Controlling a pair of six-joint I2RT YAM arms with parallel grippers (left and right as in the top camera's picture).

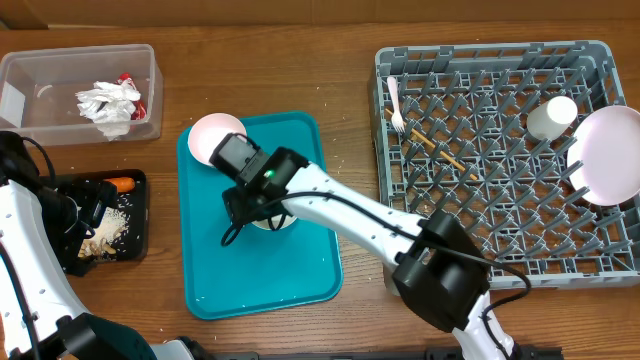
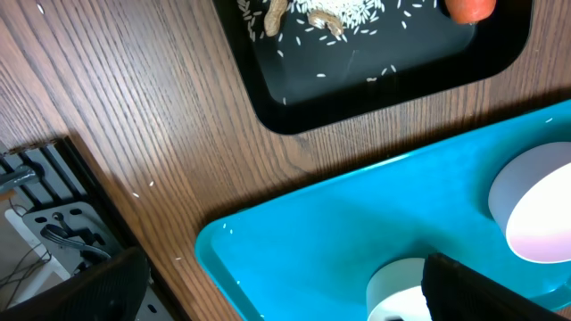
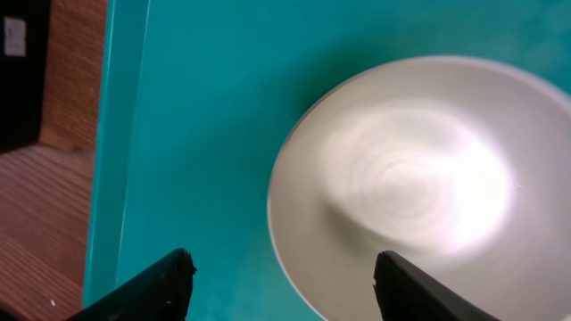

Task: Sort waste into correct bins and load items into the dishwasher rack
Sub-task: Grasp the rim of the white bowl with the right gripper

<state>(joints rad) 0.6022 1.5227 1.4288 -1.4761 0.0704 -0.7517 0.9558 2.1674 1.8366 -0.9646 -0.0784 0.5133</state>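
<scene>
My right gripper (image 3: 281,287) stands open over the rim of a pale bowl (image 3: 401,178) on the teal tray (image 1: 260,270). One finger is above the tray, the other above the bowl's inside. A second pink bowl (image 1: 215,138) sits at the tray's far left corner. My left gripper (image 2: 285,301) is open and empty by the black tray (image 2: 294,111), which holds grains (image 2: 343,13) and a carrot piece (image 2: 468,7). The clear tub (image 1: 40,70) holds napkins (image 1: 108,105) and a red wrapper (image 1: 130,85). The dishwasher rack (image 1: 383,130) carries a fork (image 1: 395,105), stick (image 1: 440,150), cup (image 1: 552,115) and plate (image 1: 610,155).
The right arm's white links (image 1: 350,210) cross the teal tray's right edge toward its base (image 1: 440,280) in front of the rack. Bare wooden table (image 2: 134,116) lies between the black tray and the teal tray.
</scene>
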